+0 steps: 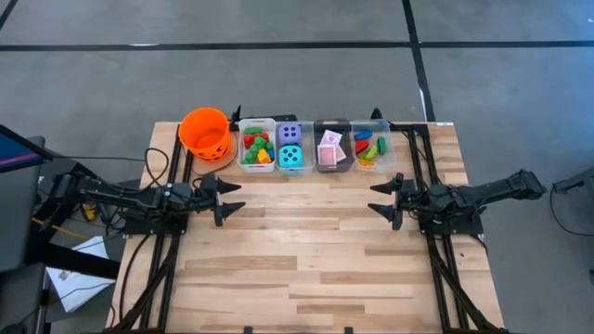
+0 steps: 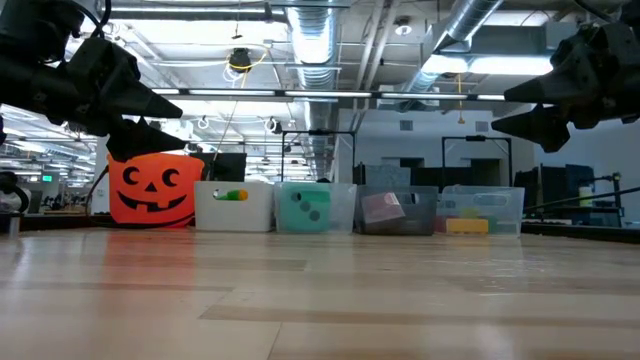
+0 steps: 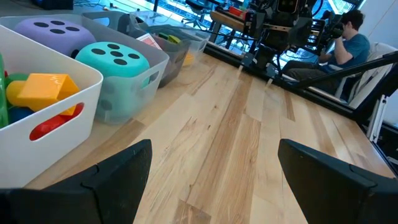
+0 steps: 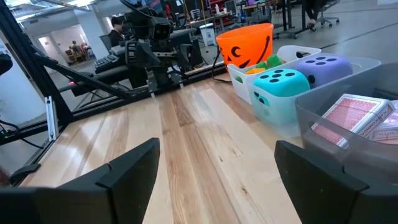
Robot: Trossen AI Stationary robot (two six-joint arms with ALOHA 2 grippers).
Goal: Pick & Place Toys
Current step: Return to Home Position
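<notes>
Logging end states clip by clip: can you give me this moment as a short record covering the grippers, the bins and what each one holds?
left gripper: open, holding nothing, over the table's left half
right gripper: open, holding nothing, over the table's right half
orange bucket: left end of the far row
white bin: mixed bricks
clear bin: purple die, teal die
dark bin: pink-backed cards
right clear bin: coloured toys

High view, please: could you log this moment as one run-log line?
left gripper: open, empty, raised | right gripper: open, empty, raised | toys: in bins beside orange bucket
</notes>
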